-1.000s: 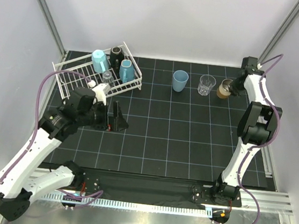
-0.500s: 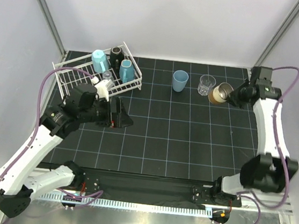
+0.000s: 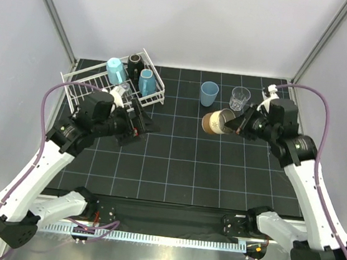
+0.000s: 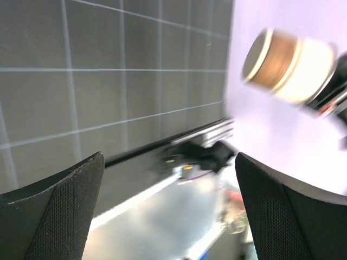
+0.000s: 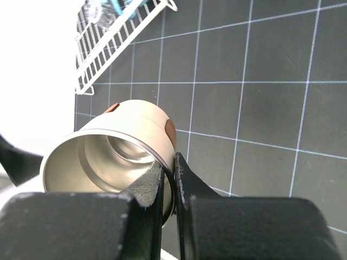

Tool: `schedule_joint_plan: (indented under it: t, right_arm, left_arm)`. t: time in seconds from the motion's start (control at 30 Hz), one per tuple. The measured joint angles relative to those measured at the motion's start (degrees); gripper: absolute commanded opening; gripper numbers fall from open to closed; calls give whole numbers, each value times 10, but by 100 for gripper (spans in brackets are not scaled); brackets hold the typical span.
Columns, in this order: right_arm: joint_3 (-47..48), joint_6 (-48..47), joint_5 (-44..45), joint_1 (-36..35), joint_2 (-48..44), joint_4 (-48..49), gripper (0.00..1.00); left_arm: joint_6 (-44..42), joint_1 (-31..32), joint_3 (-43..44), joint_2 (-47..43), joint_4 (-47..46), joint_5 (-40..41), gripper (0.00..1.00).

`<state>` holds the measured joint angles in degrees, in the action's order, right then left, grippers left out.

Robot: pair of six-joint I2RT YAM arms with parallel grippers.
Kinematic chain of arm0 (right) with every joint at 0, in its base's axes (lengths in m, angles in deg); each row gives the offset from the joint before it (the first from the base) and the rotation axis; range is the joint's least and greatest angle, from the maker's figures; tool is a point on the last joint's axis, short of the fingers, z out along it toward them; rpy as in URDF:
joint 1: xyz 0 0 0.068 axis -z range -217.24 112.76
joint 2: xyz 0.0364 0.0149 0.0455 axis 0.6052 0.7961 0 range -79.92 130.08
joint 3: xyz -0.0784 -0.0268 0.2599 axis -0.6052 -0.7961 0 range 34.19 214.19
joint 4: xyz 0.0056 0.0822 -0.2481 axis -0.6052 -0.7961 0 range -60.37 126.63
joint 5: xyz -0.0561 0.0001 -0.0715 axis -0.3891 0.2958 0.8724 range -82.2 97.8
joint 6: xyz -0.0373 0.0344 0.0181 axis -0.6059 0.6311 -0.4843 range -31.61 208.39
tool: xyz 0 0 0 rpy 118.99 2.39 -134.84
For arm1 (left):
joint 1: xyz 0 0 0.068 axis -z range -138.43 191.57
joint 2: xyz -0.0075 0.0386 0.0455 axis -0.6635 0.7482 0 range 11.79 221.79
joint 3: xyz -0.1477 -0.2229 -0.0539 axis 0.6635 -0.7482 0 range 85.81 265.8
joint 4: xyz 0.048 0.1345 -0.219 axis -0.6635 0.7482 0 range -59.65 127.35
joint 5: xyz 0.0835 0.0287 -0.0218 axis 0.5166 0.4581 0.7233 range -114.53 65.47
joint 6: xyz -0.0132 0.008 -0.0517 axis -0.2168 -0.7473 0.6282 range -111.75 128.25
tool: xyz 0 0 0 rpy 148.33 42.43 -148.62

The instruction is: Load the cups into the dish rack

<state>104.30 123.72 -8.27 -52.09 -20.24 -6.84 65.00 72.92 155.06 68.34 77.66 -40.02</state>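
Brown metallic cup (image 3: 214,123): holding it aloft by rim in closed right gripper (image 5: 169,165); next probably handing to wide-open empty left gripper (image 3: 141,125)

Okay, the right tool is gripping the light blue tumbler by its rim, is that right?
No. The right tool grips the brown metallic cup by its rim, as the right wrist view shows. The light blue tumbler stands apart, ungripped.

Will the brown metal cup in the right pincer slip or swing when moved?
Probably stiff: the brown metal cup shows no dent under the right pincer. The shiny wall looks slippery, and only a thin rim section is pinched, so it may pivot. Round-sided, it would likely roll if dropped.
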Motion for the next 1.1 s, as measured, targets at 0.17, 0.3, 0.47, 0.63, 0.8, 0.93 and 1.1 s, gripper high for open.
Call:
schedule_joint_plan:
  t: [0.17,0.3,0.47,0.63,0.8,0.93,1.1]
  right_arm:
    - [-34,-19,-11,-9,-74,15,4]
    - [-64,-40,-34,-12,-114,51,4]
    - [-88,-61,-57,-19,-140,105,4]
    - [-108,-66,-86,-21,-157,183,4]
    - [-168,-63,-110,-23,-177,284,4]
    - [-174,-63,-118,-35,-163,325,4]
    - [-174,-66,-113,-55,-147,351,4]
  left_arm:
    - [116,-2,-5,-14,-27,-2,100]
    - [194,-2,-10,5,-64,-21,99]
    - [299,3,-42,17,-139,-20,100]
    - [404,19,-63,30,-203,-25,100]
    - [469,45,-57,81,-253,-46,100]
    - [521,72,-61,94,-289,-45,100]
    - [556,83,-67,93,-343,-40,100]
